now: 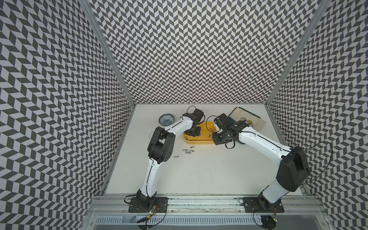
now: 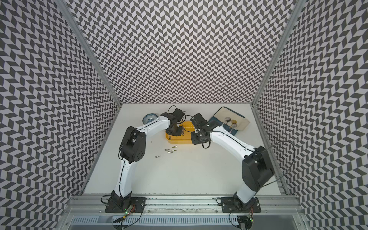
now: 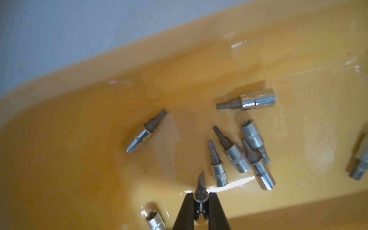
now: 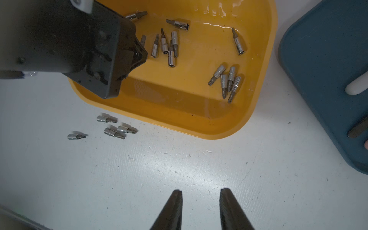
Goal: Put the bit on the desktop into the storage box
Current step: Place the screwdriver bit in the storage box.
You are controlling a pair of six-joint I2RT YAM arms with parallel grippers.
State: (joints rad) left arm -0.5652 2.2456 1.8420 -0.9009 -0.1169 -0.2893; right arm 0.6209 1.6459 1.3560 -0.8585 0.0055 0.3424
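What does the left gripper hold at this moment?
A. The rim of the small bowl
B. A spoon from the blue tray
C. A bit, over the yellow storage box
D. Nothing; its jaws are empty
C: in the left wrist view the left gripper is shut on a flat-tipped bit, and the yellow storage box fills the view behind it.

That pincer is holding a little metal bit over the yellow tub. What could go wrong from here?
The left gripper pinches the bit by its base above the storage box; released, it might bounce off the bits inside. Two loose bits on the desktop appear to touch, so grabbing one could roll the other away. The right gripper hovers nearby; the two grippers might collide.
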